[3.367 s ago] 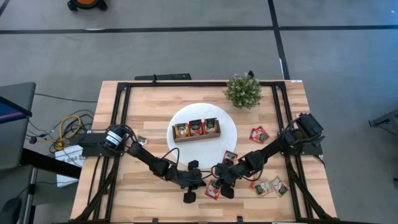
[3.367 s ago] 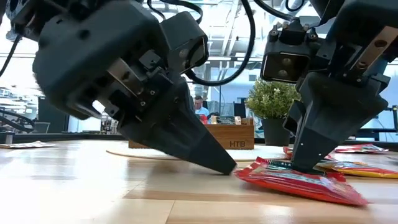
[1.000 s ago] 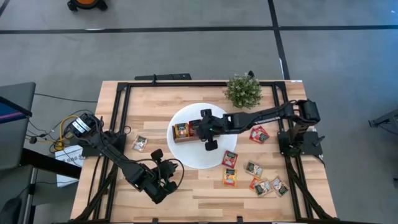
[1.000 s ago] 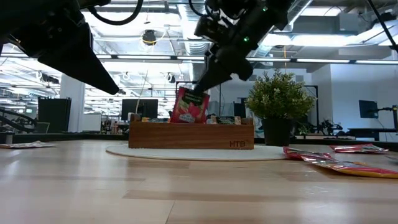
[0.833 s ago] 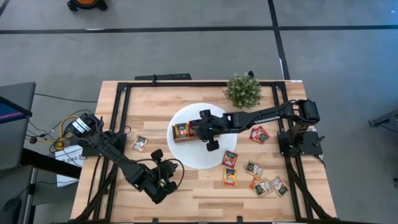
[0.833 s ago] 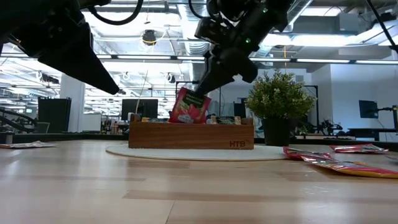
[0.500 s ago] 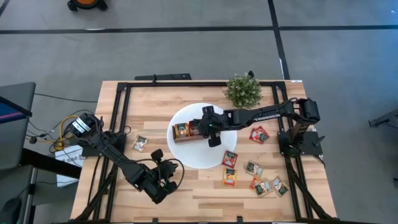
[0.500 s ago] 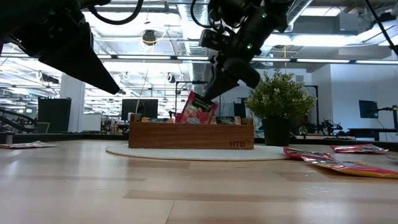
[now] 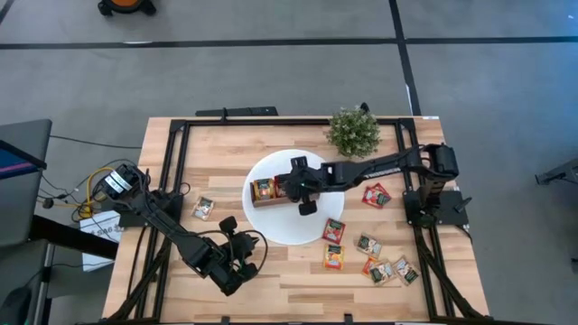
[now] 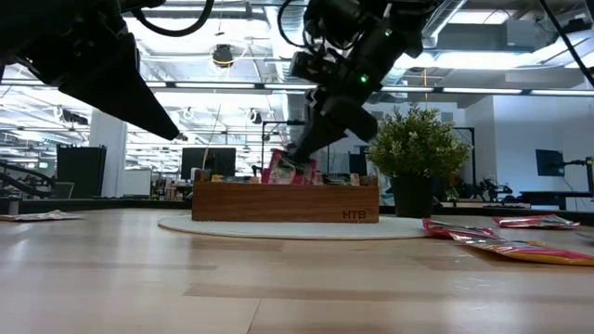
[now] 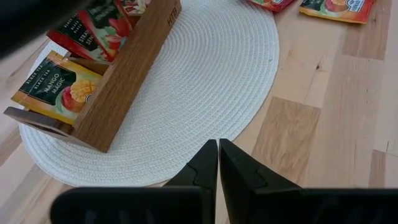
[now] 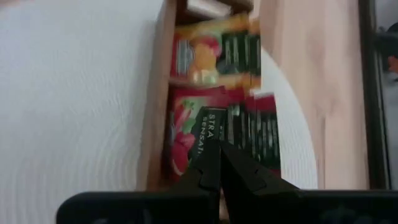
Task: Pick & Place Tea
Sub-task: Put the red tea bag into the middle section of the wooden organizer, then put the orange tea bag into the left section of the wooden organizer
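Note:
The tea shows as small flat sachets. One red sachet [image 10: 290, 170] stands tilted in the middle compartment of the wooden box [image 9: 271, 191], which sits on the white disc [image 9: 271, 226]. My right gripper [image 12: 217, 152] is above the box and shut on that sachet [image 12: 193, 134]. A yellow-orange sachet [image 11: 53, 87] leans in the left end compartment. My left gripper [image 11: 217, 146] is shut and holds nothing, hovering over the table near the disc's near-left rim [image 9: 228, 224]. Several loose sachets [image 9: 334, 256] lie flat on the table's right half. My right gripper pinches the red sachet by its upper edge [image 12: 205, 140] between its two fingers. The fingers [image 10: 320, 139] come slanting down from above and from the table's right. The sachet's lower part is inside the middle compartment, and it leans there.
A small green plant [image 9: 354, 132] stands behind the disc to the right. One more sachet [image 9: 203, 208] lies on the table's left side. Loose sachets [image 10: 501, 243] crowd the near-right area. Bare wood lies along the near edge in front of the disc.
My right gripper has moved up from the table and over to the box, still shut on the red sachet. The sachet was higher over the box a second ago, then tipped as it went down, and now its lower part sits inside the middle compartment. My left arm has moved up and to the left.

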{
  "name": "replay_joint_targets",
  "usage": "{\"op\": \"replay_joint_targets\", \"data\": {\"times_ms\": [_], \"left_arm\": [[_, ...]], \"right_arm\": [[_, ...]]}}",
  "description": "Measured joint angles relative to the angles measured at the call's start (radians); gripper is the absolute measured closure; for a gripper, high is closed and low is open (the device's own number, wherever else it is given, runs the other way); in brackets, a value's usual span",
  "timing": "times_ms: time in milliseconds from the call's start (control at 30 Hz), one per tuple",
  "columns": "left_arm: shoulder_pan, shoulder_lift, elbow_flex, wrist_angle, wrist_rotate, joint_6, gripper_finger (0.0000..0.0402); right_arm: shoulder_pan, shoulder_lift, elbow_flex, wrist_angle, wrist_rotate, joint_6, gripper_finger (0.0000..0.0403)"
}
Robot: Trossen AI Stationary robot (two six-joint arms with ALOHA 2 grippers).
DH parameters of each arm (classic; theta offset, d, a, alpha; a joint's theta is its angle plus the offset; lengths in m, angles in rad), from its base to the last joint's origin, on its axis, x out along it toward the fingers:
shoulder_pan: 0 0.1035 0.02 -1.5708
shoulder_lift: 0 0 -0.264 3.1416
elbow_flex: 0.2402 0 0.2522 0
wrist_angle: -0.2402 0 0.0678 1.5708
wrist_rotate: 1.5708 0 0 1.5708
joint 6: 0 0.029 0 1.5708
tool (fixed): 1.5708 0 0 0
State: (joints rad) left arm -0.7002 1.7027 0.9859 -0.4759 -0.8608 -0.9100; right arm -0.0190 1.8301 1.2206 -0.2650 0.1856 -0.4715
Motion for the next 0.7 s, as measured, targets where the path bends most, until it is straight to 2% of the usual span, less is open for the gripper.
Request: {"op": "replay_joint_targets", "data": {"times_ms": [133,333,467,600,700], "left_arm": [[0.0,0.0,0.0,0.0,0.0,0.0,0.0392],[0.0,0.0,0.0,0.0,-0.008,-0.001,0.0392],[0.0,0.0,0.0,-0.001,-0.009,-0.026,0.0392],[0.0,0.0,0.0,-0.029,-0.01,-0.067,0.0392],[0.0,0.0,0.0,-0.054,-0.01,-0.103,0.0392]], "right_arm": [[0.014,-0.002,0.003,0.031,0.038,0.001,0.0378],[0.019,-0.007,0.003,0.054,0.191,0.037,0.0287],[0.04,-0.022,0.004,0.042,0.24,0.16,0.0239],[0.134,-0.042,-0.004,-0.004,0.237,0.219,0.0221],[0.239,-0.082,-0.018,-0.139,0.233,0.265,0.0226]]}}
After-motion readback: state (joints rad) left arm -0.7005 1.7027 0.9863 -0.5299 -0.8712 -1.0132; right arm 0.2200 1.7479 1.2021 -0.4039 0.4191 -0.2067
